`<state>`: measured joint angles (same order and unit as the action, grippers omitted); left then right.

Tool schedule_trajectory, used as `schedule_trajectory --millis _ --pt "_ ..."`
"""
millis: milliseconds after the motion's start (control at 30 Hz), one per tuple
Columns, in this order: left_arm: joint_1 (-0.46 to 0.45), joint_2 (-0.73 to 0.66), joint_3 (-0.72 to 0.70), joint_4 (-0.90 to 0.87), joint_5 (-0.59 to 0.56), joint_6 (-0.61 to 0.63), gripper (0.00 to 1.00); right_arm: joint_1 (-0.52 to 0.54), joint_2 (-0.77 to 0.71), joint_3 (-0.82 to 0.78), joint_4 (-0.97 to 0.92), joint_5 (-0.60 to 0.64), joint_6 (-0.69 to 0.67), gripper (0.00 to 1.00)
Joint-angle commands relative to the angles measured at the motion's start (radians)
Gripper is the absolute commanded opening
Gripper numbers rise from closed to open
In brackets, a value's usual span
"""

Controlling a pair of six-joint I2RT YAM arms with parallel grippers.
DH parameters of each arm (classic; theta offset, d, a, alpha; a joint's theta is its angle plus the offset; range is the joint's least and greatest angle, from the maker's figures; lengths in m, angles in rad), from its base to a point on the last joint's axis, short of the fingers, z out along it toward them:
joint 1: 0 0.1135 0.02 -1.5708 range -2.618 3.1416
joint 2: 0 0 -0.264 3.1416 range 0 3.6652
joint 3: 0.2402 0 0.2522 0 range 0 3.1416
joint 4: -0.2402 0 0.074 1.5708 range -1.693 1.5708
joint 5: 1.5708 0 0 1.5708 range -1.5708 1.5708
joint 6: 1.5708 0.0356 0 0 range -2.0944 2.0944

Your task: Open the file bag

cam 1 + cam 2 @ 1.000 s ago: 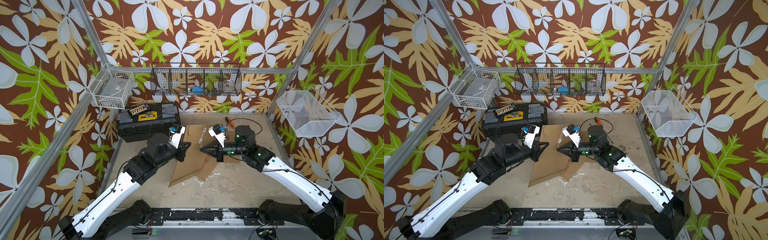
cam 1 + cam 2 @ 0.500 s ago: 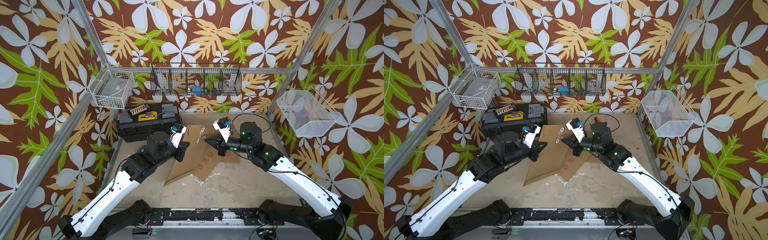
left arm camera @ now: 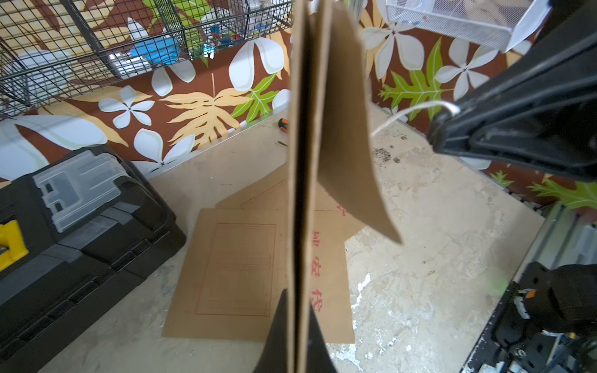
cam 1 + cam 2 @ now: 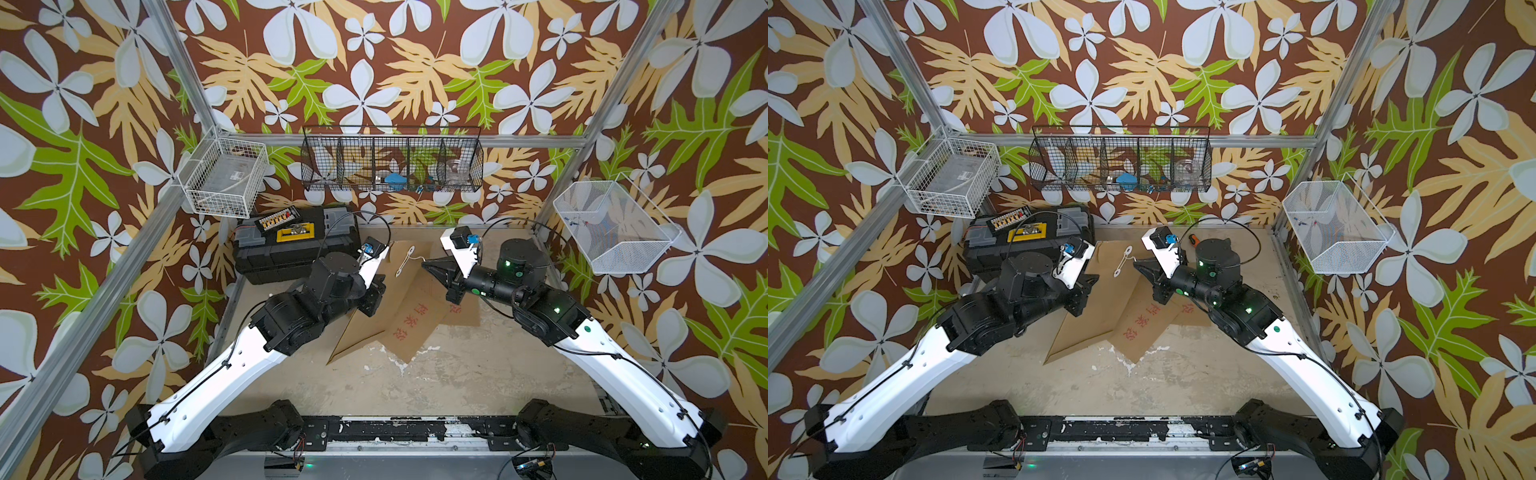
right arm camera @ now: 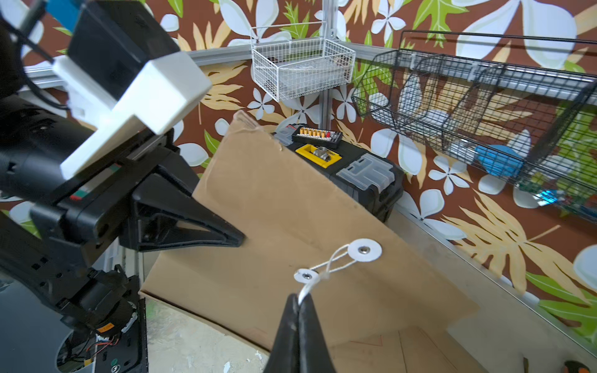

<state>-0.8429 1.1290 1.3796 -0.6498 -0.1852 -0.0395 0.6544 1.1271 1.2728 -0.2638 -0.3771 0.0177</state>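
My left gripper [image 4: 375, 293] [image 3: 298, 323] is shut on one edge of a brown paper file bag [image 4: 399, 291] [image 3: 342, 129] [image 5: 290, 210] and holds it tilted up off the table. Two white closure buttons [image 5: 365, 250] sit on the bag's face, with a thin white string [image 5: 315, 281] [image 3: 403, 113] looped between them. My right gripper [image 4: 426, 262] [image 4: 1136, 262] [image 5: 298, 310] is shut on the string's free end, just off the nearer button. In the left wrist view the bag is edge-on and its flap bows away from the body.
More flat file bags [image 4: 415, 328] with red characters lie on the table under the raised one. A black toolbox [image 4: 291, 245] stands at the back left. Wire baskets [image 4: 390, 164] hang on the walls. An orange-handled screwdriver [image 4: 1192, 238] lies by the back wall.
My right gripper has moved toward the back wall with the string pinched in it. The left gripper has kept its grip on the bag, which now stands a little steeper.
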Motion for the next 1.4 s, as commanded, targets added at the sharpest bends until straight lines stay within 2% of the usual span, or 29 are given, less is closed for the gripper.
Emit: schedule_trajectory --millis 0,133,433,700,933,1167,1367 --pt "-0.023 0.013 0.015 -0.014 -0.106 0.033 0.0 0.0 -0.009 -0.011 0.001 0.035 -0.018 0.0" --pt "-0.036 0.022 0.004 -0.008 -0.109 0.032 0.0 0.0 -0.016 -0.026 0.022 0.028 -0.018 0.0" --pt "-0.048 0.012 -0.03 -0.008 -0.038 0.045 0.0 0.001 -0.024 -0.047 0.089 0.035 -0.001 0.0" --pt "-0.051 0.012 -0.033 -0.007 -0.01 0.046 0.0 0.001 -0.019 -0.049 0.086 0.165 0.033 0.0" --pt "-0.052 0.012 -0.041 0.003 0.003 0.043 0.0 0.0 0.006 -0.029 0.012 0.341 0.053 0.0" --pt "-0.053 -0.002 -0.058 0.024 0.028 0.043 0.0 -0.002 0.024 -0.028 -0.031 0.412 0.068 0.0" --pt "-0.053 -0.02 -0.075 0.032 0.059 0.043 0.0 -0.021 0.036 -0.021 -0.058 0.424 0.099 0.0"
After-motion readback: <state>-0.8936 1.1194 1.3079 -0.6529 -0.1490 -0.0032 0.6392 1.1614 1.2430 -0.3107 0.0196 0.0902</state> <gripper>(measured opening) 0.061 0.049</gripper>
